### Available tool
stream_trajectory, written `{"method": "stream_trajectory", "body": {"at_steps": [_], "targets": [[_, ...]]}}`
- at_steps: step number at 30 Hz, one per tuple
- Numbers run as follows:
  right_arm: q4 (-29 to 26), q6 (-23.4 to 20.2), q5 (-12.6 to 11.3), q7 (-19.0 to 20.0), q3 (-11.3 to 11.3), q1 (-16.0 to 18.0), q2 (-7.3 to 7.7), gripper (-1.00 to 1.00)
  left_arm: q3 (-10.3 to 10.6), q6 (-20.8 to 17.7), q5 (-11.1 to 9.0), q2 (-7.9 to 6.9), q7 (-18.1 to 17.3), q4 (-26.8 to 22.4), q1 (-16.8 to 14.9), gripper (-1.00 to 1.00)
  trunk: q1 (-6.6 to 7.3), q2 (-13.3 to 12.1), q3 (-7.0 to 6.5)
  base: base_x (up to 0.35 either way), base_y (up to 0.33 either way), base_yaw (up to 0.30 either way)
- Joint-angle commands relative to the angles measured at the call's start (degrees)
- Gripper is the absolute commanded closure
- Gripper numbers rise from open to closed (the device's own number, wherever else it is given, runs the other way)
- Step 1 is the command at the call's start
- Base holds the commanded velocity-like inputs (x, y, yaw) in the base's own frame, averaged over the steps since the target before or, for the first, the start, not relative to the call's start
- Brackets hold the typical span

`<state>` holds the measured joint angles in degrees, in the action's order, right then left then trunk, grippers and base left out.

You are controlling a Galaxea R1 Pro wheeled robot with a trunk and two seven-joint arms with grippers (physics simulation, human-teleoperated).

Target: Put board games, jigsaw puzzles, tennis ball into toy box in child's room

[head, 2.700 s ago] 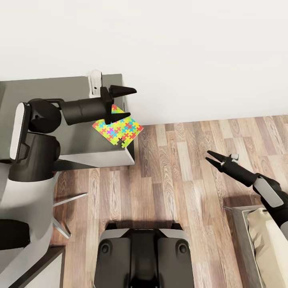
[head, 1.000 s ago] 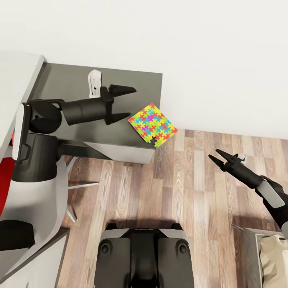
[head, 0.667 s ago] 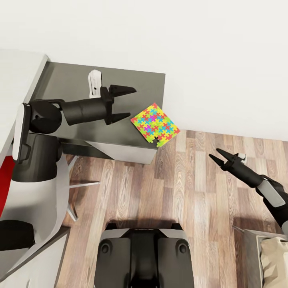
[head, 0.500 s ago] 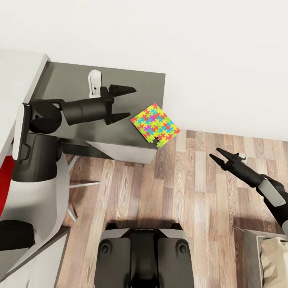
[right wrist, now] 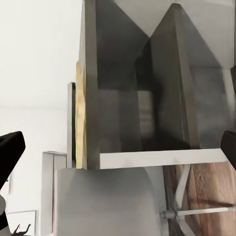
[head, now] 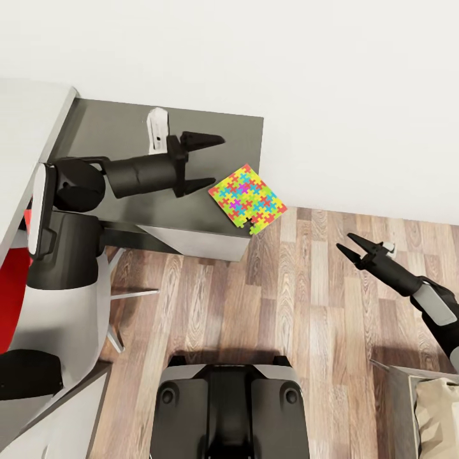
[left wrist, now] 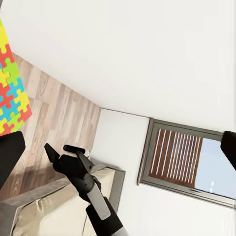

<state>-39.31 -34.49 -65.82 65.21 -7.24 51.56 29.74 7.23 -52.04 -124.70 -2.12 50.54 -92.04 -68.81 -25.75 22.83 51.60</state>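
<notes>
Flatly, a notched, multicoloured jigsaw puzzle (head: 248, 199) overhangs the smooth dark-grey table (head: 121, 137).

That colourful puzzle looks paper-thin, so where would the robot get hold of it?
Probably by the corner of the jigsaw puzzle jutting past the dark-grey table edge: it lies flat, so one finger can go under the overhang, one on top, approaching from the floor side.
</notes>
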Motion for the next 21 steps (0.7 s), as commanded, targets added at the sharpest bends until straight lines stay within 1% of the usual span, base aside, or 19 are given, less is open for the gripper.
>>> {"method": "stream_trajectory", "body": {"at_steps": [1, 3, 7, 11, 15, 21], "targets": [[0.05, -0.44, -0.59, 0.03, -0.30, 0.05, 0.07, -1.00, 0.01, 0.06, -0.55, -0.01, 0.59, -0.02, -0.05, -1.00, -0.04, 0.09, 0.06, 0.000, 0.000, 0.002], [0.38, -0.46, -0.66, -0.25, -0.24, 0.24, 0.21, -1.00, 0.01, 0.21, -0.49, 0.38, 0.66, -0.04, -0.06, -1.00, -0.04, 0.09, 0.06, 0.000, 0.000, 0.001], [0.78, -0.47, -0.73, -0.89, -0.18, 0.37, 0.33, -1.00, 0.00, 0.32, -0.46, 0.64, 0.71, -0.05, -0.07, -1.00, -0.04, 0.09, 0.06, 0.000, 0.000, 0.008], [2.13, -0.54, -0.90, -2.75, -0.10, 1.15, 0.46, -1.00, -0.01, 0.43, -0.49, 0.89, 0.75, -0.06, -0.03, -1.00, -0.04, 0.09, 0.06, 0.000, 0.000, 0.077], [3.49, -0.73, -1.00, -3.77, -0.05, 2.17, 0.47, -1.00, 0.03, 0.47, -0.56, 0.98, 0.76, -0.06, 0.02, -1.00, -0.04, 0.09, 0.06, 0.000, 0.000, 0.156], [5.78, -1.09, -1.14, -4.81, 0.00, 3.60, 0.38, -1.00, 0.17, 0.51, -0.65, 1.23, 0.78, -0.07, 0.11, -1.00, -0.04, 0.09, 0.06, 0.000, 0.000, 0.218]]}}
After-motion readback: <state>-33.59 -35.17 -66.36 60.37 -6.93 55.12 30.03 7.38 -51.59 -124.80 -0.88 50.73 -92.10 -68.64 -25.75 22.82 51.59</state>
